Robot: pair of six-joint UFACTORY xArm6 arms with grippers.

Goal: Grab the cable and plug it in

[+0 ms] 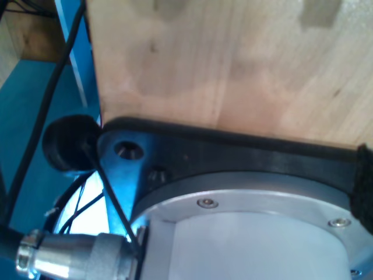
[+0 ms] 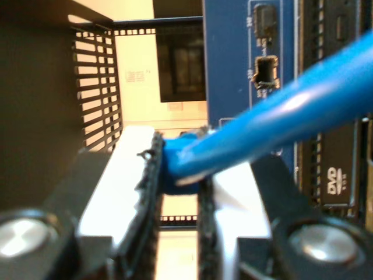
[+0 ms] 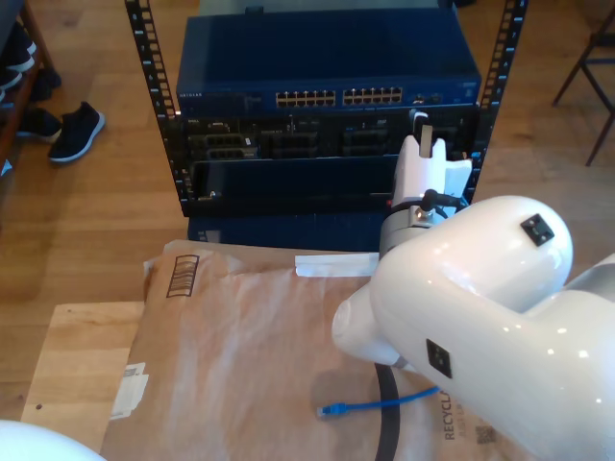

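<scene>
The cable (image 2: 280,116) is a thin bright-blue lead, and my second gripper (image 2: 178,175) is shut on it between its black pads (image 2: 148,192). From the pads it runs back toward the camera, past the blue switch face (image 2: 227,70), where an empty port (image 2: 266,71) shows. In the exterior view my second gripper (image 3: 423,130) sits right in front of the rack, on the view's right. The cable's free end (image 3: 327,411), with a blue-booted plug, lies on brown paper (image 3: 240,346) and passes behind the white arm (image 3: 471,288). The first wrist view looks over a black mount (image 1: 233,154) at bare wood (image 1: 233,64).
A blue network switch (image 3: 327,72) with rows of ports tops the black rack (image 3: 288,173). A DVD drive (image 2: 338,175) sits in the rack. Shoes (image 3: 72,130) lie on the floor at the exterior view's left, a chair (image 3: 591,67) at its right. A wooden board (image 3: 77,365) lies under the paper.
</scene>
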